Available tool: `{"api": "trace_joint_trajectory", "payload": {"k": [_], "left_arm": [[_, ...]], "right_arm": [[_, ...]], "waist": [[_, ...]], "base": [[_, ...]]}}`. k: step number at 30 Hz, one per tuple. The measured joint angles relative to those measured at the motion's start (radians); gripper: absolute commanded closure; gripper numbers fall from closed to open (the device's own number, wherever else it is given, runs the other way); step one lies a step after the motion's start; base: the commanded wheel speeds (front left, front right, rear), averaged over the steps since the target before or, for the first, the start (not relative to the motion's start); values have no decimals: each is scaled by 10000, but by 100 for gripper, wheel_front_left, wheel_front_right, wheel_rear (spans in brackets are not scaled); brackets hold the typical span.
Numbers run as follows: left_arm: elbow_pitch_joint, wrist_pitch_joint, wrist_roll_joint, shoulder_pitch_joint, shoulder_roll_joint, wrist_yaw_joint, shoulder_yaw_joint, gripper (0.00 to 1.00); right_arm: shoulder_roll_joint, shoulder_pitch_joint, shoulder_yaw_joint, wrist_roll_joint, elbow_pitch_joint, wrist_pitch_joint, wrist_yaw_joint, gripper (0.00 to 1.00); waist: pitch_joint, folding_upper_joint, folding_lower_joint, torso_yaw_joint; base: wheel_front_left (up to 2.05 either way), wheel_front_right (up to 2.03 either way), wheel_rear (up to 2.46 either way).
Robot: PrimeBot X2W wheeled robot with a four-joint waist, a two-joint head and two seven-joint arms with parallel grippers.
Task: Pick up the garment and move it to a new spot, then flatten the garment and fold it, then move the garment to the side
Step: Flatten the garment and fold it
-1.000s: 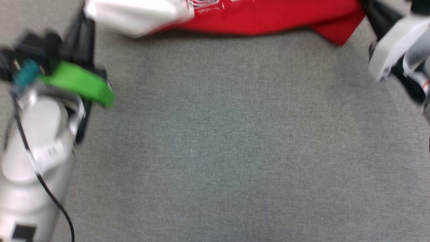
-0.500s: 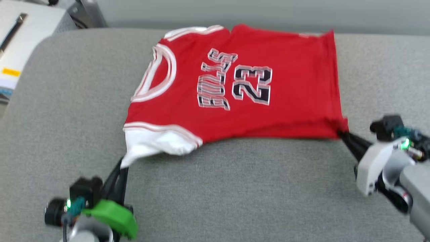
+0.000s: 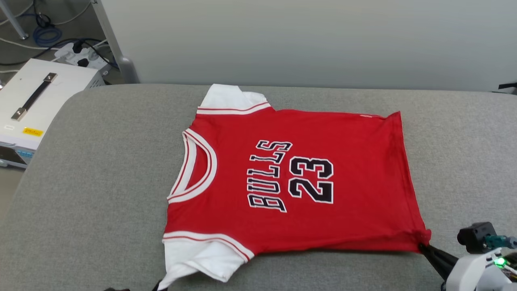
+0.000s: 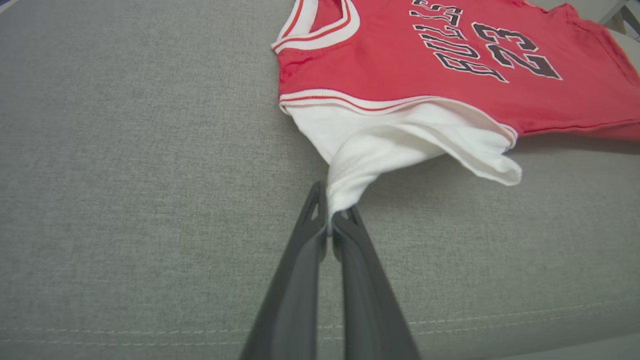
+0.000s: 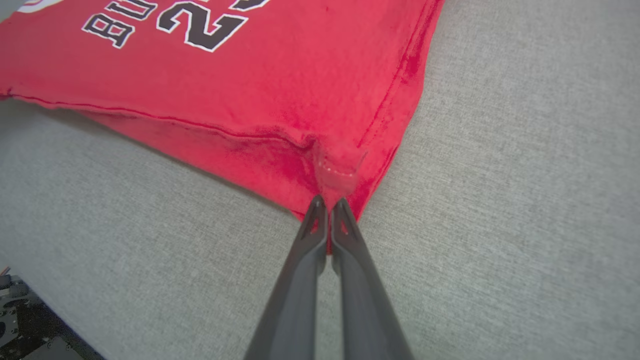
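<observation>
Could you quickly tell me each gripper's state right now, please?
Left gripper: shut on the garment at its white sleeve.
Right gripper: shut on its red hem corner.

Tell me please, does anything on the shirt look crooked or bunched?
Yes. The garment lies mostly flat on the grey cushion, but its near white sleeve is bunched and drawn to a point in the shut jaws of the left gripper. The near hem corner is puckered in the right gripper. No tear shows.

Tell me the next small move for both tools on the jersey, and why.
Probably lower both and let go. The left tool pinches the white sleeve tip, the right tool the red hem corner, and the jersey lies spread face-up on the grey cushion with that near edge lifted.
</observation>
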Motion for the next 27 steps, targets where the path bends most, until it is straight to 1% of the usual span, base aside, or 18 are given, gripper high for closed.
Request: {"api": "trace_joint_trajectory", "payload": {"k": [4, 7, 12, 15, 16, 21, 24, 27], "left_arm": [[-328, 293, -150, 572, 84, 58, -79, 100], [-466, 320, -249, 829, 77, 98, -96, 100], [-487, 282, -104, 744, 71, 157, -257, 100], [-374, 207, 159, 230, 150, 54, -320, 100], [-332, 176, 176, -1, 174, -23, -313, 100], [155, 251, 395, -1780, 420, -754, -347, 100], [617, 382, 508, -2868, 516, -1218, -397, 100], [1225, 401, 604, -3938, 606, -1549, -435, 100]], "right_arm": [[-132, 948, -589, -2, -359, 320, 2, 100], [-127, 1521, -991, -155, -648, 522, 2, 100], [140, 2038, -1802, -537, -1014, 805, 0, 100], [337, 2040, -2376, -802, -1383, 1003, 0, 100], [397, 2033, -2541, -855, -1476, 1053, 0, 100], [732, 1861, -3367, -1055, -1883, 1325, 0, 100], [838, 1645, -3649, -1145, -2111, 1576, 0, 100], [995, 1272, -3916, -1149, -2226, 1783, 0, 100]], "waist": [[-241, 0, 0, 13], [-323, 0, 0, 26], [-373, 0, 0, 87], [-350, 0, 0, 83], [-329, 0, 0, 80], [-99, 0, 1, 61], [110, 0, 0, 28], [392, 0, 1, -25]], "base": [[0, 0, 0], [0, 0, 0], [0, 0, 0], [0, 0, 0], [0, 0, 0], [0, 0, 0], [0, 0, 0], [0, 0, 0]]}}
